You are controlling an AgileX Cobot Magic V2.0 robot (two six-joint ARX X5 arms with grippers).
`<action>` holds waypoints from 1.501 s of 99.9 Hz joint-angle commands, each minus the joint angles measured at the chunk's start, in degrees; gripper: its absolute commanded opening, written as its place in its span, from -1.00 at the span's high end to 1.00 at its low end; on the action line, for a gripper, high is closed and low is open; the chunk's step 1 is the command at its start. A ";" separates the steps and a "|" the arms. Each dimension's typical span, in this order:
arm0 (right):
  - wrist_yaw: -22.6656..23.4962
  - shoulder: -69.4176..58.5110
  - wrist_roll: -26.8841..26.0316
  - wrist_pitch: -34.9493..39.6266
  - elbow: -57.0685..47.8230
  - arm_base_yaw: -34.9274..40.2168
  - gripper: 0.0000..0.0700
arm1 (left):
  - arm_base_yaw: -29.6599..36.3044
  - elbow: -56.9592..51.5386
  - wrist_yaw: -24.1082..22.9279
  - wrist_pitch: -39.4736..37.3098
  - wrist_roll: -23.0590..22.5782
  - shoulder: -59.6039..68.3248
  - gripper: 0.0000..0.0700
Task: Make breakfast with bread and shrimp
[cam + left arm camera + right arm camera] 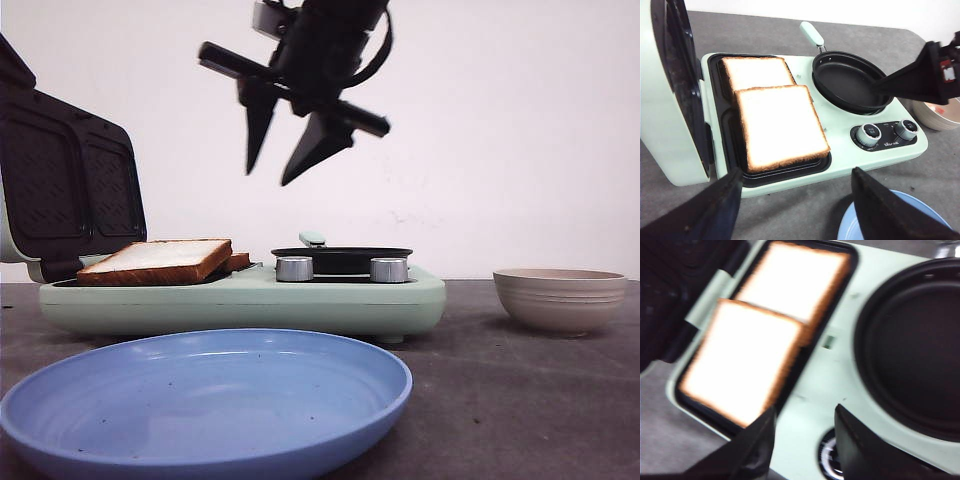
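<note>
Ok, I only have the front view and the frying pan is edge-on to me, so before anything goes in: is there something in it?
Observer: No. The left wrist view looks down into the frying pan, and it is bare black inside.
Operator: And the bread, one slice or two?
Observer: Two. The near slice lies partly over the edge of the far slice on the open sandwich plate.
Operator: I can't see the left claw at all. Is it holding anything?
Observer: No. The left claw is open, with nothing between its fingers.
</note>
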State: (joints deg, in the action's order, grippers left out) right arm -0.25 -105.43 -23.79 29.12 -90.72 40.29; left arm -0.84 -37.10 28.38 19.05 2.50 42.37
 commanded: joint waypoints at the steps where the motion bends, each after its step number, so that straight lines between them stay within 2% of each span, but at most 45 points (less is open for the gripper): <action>1: -1.03 -0.04 1.62 0.35 -1.20 -0.15 0.35 | 0.17 -0.22 -0.09 -0.63 -0.28 0.24 0.00; 35: -7.34 2.58 5.86 2.73 -1.09 -2.58 0.35 | 0.17 -0.22 -0.59 -0.59 -0.37 0.24 0.00; 72: -7.28 5.49 8.22 2.23 -1.03 -6.71 0.36 | 0.17 -0.22 -1.38 -0.44 -0.52 0.24 0.00; 81: -6.05 6.49 9.99 1.38 -0.87 -7.74 0.43 | 0.17 -0.22 -1.38 -0.44 -0.52 0.24 0.00; 118: -3.26 13.25 14.86 -0.55 2.89 -12.02 0.44 | 0.17 -0.22 -1.38 -0.50 -0.50 0.24 0.00; 137: 1.84 22.18 15.47 -10.05 15.06 -15.15 0.44 | 0.17 -0.22 -1.38 -0.52 -0.50 0.24 0.00; 150: 3.26 30.51 17.84 -15.08 24.68 -16.41 0.44 | 0.17 -0.22 -1.36 -0.70 -0.50 0.24 0.00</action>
State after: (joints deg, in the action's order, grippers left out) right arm 2.17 -77.54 -8.10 15.64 -68.64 23.77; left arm -0.82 -37.10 27.09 19.07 2.46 42.37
